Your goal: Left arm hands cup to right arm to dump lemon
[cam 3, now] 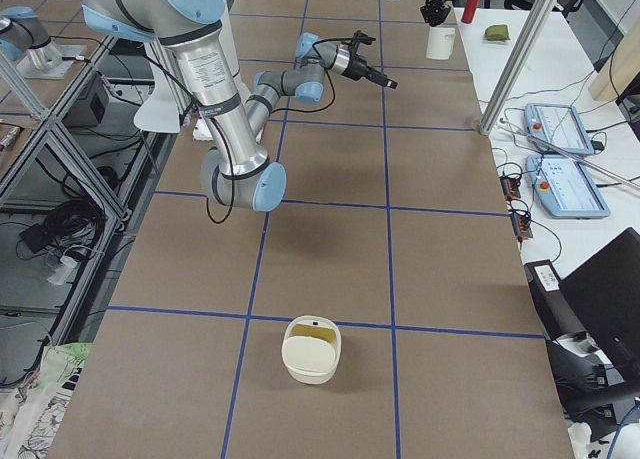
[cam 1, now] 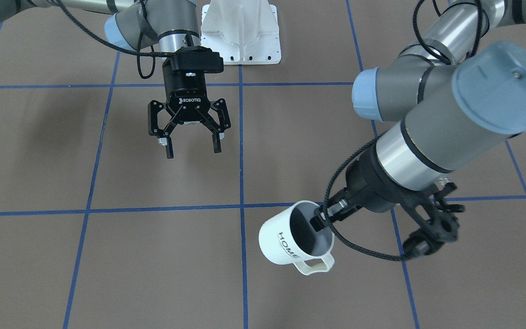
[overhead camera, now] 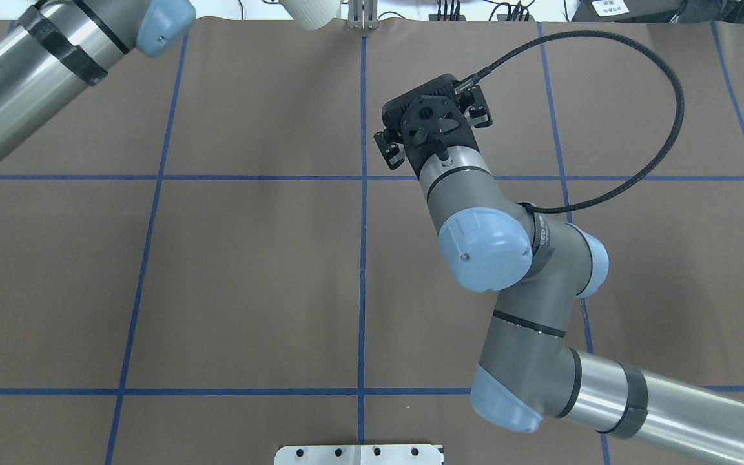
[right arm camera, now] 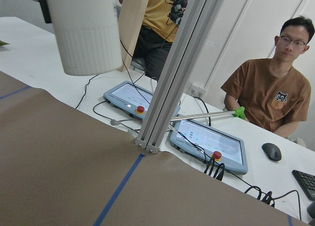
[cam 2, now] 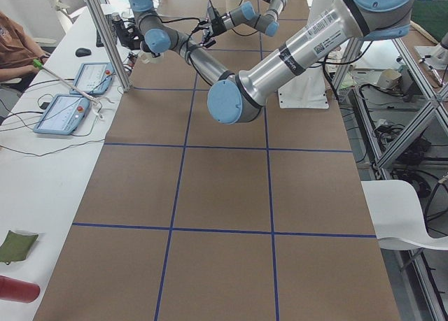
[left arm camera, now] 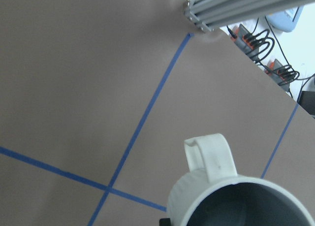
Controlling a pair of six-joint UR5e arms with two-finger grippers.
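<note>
The left gripper (cam 1: 322,219) is clamped on the rim of the white HOME mug (cam 1: 281,244), with one finger inside it. In the front-facing view the mug hangs clear of the brown worktop (cam 1: 153,265), its handle (cam 1: 315,267) turned toward the operators' edge. The right gripper (cam 1: 192,150) is spread wide and empty, well apart from the mug and nearer the robot's edge.

From overhead only the mug's base shows, at the operators' edge just on the left arm's side of the midline.

The right-end side view has the mug upright above that edge. A white bowl (cam 3: 310,371) with something yellowish in it sits toward the worktop's right end; whether that is the lemon I cannot tell.

The left wrist view shows grey inside the mug and no lemon in the part visible. The right wrist view looks up at the mug's side.

The hand-over is already made. Next the two grippers must move apart. The left gripper should carry the mug away and set it down, with the mug kept level.
</note>
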